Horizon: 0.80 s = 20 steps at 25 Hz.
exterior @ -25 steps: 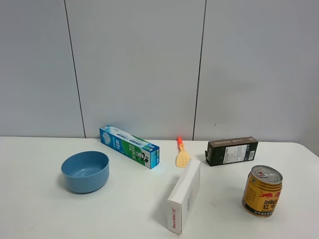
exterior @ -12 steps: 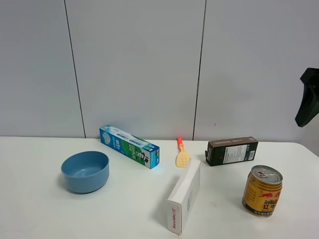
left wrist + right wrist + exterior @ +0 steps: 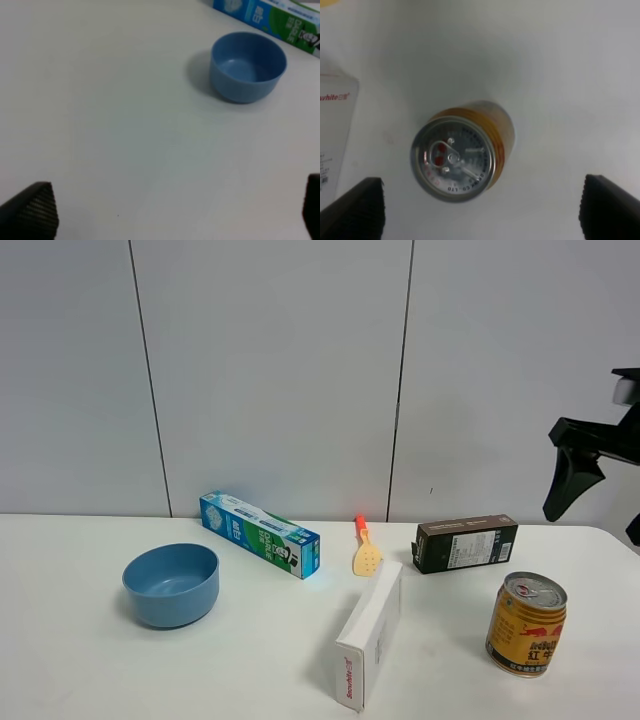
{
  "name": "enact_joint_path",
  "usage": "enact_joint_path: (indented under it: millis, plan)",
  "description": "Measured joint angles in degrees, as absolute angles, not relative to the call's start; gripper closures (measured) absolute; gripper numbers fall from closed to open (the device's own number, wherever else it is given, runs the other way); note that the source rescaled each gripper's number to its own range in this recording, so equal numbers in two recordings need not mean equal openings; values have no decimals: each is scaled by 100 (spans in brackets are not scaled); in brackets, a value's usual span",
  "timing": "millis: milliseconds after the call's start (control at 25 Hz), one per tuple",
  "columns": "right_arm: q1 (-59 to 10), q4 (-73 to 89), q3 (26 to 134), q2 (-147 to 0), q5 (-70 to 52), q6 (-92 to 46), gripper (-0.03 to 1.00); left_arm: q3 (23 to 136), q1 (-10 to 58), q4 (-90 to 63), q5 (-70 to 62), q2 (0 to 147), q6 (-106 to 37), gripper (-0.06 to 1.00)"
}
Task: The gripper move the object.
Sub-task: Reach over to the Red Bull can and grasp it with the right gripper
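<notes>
The gold-yellow can with a red bull logo stands upright on the white table at the front right. My right gripper hangs in the air above and behind it at the right edge, prongs splayed open and empty. The right wrist view looks straight down on the can's silver pull-tab top, with the right gripper wide open well above it. My left gripper is open and empty over bare table and is out of the exterior view.
A blue bowl sits at the left and also shows in the left wrist view. A toothpaste box, a small orange spatula and a black box lie at the back. A white box stands left of the can.
The right gripper came into view at the upper right edge, then moved lower and further left, with its prongs now showing above and to the right of the can. The objects have not moved.
</notes>
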State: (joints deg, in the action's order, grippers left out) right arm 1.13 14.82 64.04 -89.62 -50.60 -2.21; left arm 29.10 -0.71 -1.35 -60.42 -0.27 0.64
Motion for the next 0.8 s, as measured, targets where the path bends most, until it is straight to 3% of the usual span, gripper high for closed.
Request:
enact_joint_path:
  millis: [280,800]
  plan:
    - [61,1484,6954,-9435,-5544,-210,59,2910,-71,-141,-6042,-27,64,-6]
    - [-1108,355,7882,-10216,-6399,480,59,2910,-71,-141,-6042,-27,64,-6]
